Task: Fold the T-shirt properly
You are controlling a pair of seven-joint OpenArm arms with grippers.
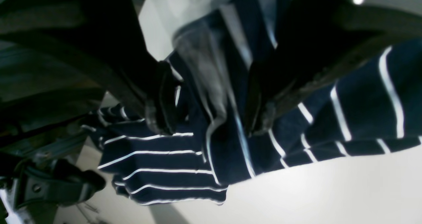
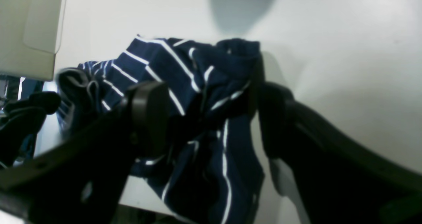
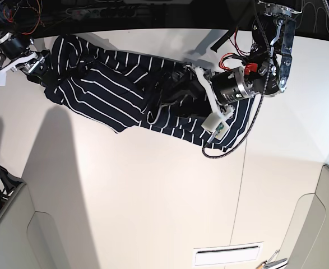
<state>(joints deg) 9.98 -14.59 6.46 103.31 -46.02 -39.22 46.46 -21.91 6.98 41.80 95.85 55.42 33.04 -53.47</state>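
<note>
I can read no text, brand, number or sign in any of my views. The T-shirt shows only white stripes between my claws, and the small board on my left arm is too small to read.

T-shirt spread across table far edge; left gripper over its middle; right gripper at its other end.

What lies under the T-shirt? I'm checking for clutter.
Only white table shows around the striped T-shirt; whatever lies beneath the cloth is covered.
</note>
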